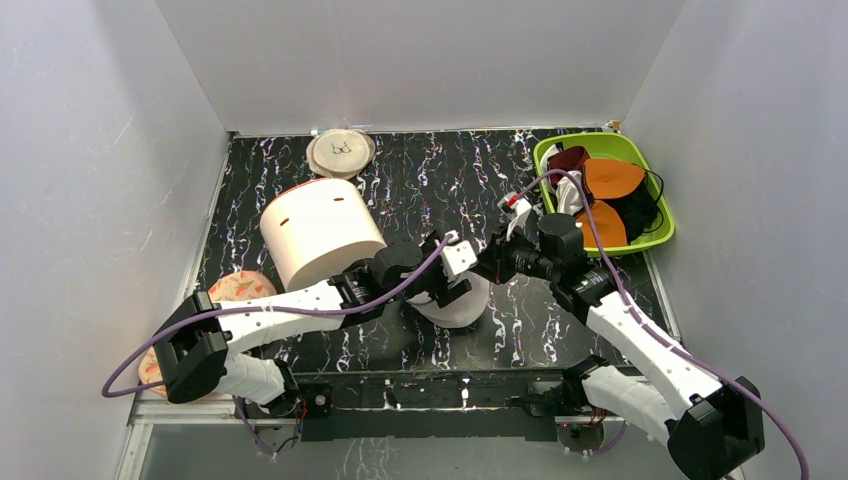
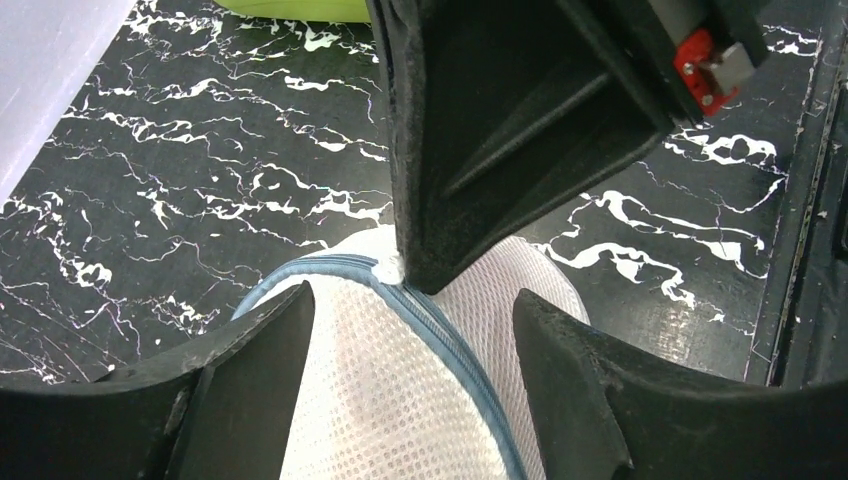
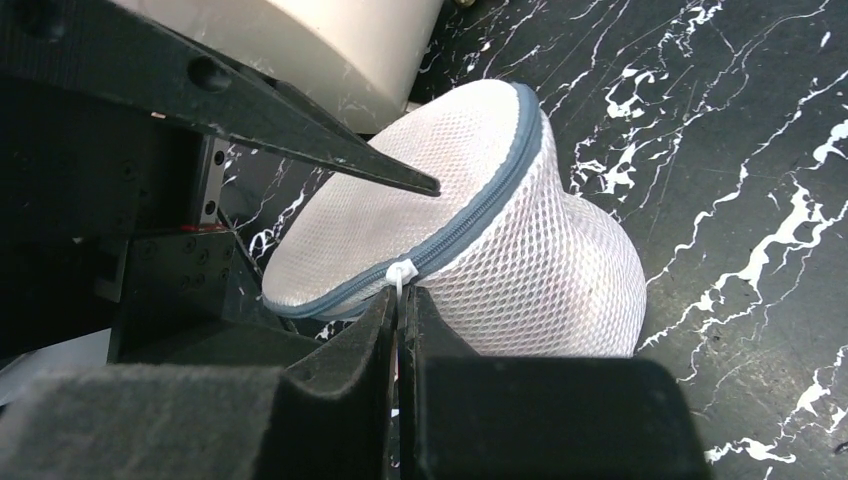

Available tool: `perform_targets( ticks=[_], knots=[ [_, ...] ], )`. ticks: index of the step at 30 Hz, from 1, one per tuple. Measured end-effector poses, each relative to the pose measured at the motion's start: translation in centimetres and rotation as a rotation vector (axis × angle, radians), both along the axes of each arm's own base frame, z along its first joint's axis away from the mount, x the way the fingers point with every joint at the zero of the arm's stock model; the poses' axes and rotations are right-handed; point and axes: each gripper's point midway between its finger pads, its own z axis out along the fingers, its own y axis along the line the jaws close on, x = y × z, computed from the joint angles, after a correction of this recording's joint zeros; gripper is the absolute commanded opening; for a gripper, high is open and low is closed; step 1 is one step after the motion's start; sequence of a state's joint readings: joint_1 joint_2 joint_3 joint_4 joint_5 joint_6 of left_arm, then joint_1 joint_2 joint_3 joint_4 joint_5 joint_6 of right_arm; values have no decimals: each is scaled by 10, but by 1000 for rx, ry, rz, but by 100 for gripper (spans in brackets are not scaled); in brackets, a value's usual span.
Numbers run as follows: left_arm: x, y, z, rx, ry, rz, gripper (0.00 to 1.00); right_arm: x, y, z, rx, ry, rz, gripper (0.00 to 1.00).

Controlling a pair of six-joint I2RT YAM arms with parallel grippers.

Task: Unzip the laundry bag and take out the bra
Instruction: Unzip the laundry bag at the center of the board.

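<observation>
The laundry bag (image 1: 457, 308) is a small white mesh pouch with a blue-grey zip around its rim, held up above the black marbled table between both arms. In the right wrist view the laundry bag (image 3: 500, 230) is tilted, and my right gripper (image 3: 402, 296) is shut on its white zip pull (image 3: 400, 272). My left gripper (image 2: 412, 305) is open, one finger on each side of the mesh bag (image 2: 390, 400), with the zip (image 2: 450, 350) running between them. From above, the left gripper (image 1: 452, 280) and right gripper (image 1: 487, 268) meet over the bag. The bra is hidden.
A big cream cylinder (image 1: 320, 235) stands just left of the bag. A flat beige disc with a bra drawing (image 1: 341, 153) lies at the back. A green bin (image 1: 612, 146) at the back right holds orange cups and dark garments. A patterned round piece (image 1: 240, 287) lies near the left edge.
</observation>
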State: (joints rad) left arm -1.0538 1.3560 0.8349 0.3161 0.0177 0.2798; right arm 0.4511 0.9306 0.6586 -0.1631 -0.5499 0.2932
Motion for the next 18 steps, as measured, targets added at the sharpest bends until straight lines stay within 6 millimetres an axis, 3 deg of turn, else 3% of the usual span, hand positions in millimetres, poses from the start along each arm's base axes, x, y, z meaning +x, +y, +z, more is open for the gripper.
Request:
perform_targets(
  ticks=[3,12,18],
  knots=[
    [0,0,0,-4,10,7,68,-2,3,0,1,0,10,0],
    [12,8,-9,34,-4,83,17,1,-1,3,-7,-20,-30,0],
    [22,13,-7,54,-48,125,4,5,-5,3,-21,-25,-67,0]
  ],
)
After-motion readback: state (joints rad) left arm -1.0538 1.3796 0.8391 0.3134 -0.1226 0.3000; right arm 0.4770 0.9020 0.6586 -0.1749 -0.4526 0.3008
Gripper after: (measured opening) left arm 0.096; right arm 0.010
